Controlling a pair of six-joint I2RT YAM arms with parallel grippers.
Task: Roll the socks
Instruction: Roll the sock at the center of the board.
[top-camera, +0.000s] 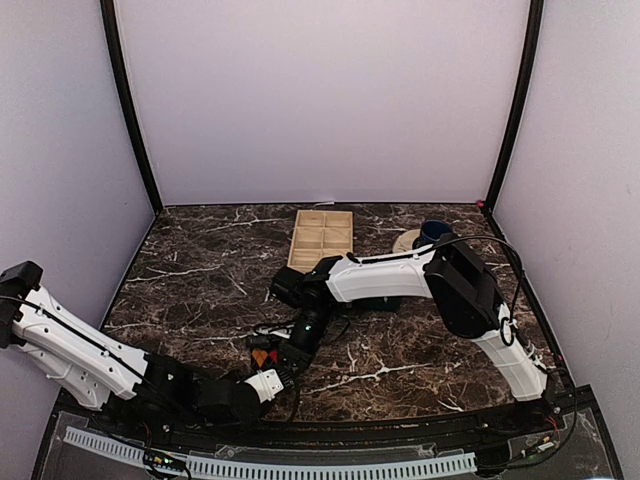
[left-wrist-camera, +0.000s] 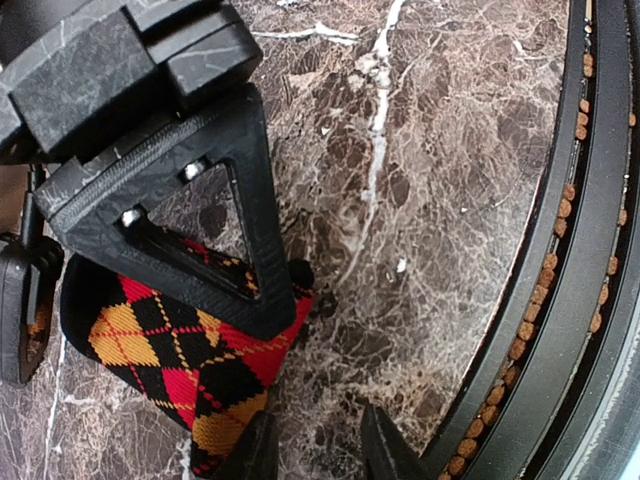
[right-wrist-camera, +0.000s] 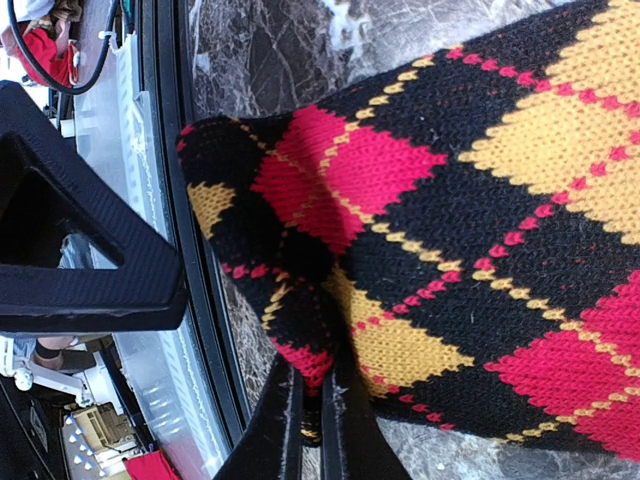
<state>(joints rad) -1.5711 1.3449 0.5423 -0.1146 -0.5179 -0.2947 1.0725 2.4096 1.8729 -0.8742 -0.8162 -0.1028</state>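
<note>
The black sock with red and orange argyle diamonds (left-wrist-camera: 165, 350) lies bunched on the marble table near its front edge, and shows small in the top view (top-camera: 262, 353). My right gripper (right-wrist-camera: 313, 415) is shut on a fold at the sock's (right-wrist-camera: 480, 230) edge, the fabric pinched between its tips. Seen from the left wrist, a right finger (left-wrist-camera: 200, 220) presses down over the sock. My left gripper (left-wrist-camera: 318, 455) stands open just right of the sock, with only bare marble between its tips. No other sock shows.
A wooden tray with compartments (top-camera: 322, 238) sits at the back middle. A dark blue mug (top-camera: 434, 231) stands right of it beside a pale round thing (top-camera: 407, 241). The black rail (left-wrist-camera: 560, 300) of the table's front edge runs close to the left gripper.
</note>
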